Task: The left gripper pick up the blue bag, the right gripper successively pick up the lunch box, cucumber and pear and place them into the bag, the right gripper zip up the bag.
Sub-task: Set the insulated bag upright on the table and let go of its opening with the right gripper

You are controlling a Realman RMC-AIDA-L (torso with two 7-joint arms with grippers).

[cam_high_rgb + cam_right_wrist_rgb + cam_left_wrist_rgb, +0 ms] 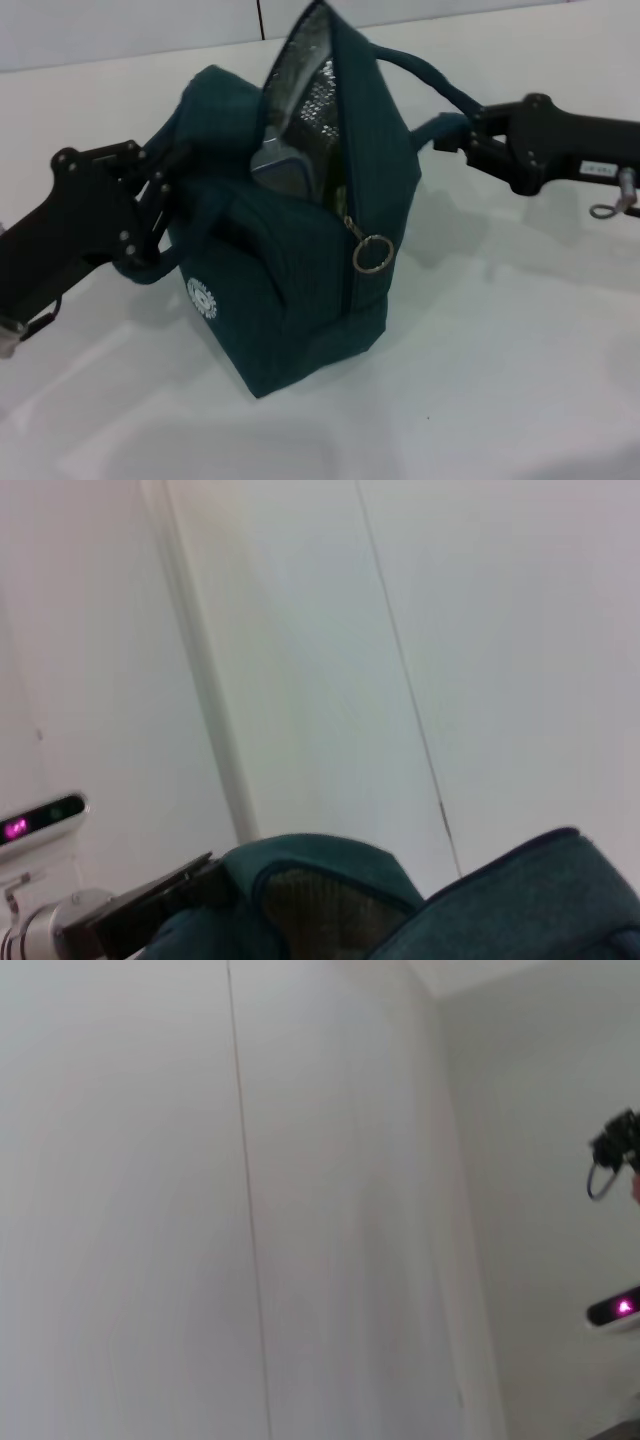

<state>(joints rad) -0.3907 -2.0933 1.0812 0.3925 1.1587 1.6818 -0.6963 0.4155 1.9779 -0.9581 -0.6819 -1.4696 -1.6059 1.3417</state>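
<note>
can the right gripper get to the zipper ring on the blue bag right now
Probably not at once: the right gripper appears shut on the blue bag's far handle. The zipper ring hangs uncovered on the near side.

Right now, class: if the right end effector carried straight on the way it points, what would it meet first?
The right end effector points across toward the dark teal-blue fabric bag. It already sits at that bag's padded rope-like handle, so the handle comes first, then probably the bag's upper side; depth is hard to judge.
</note>
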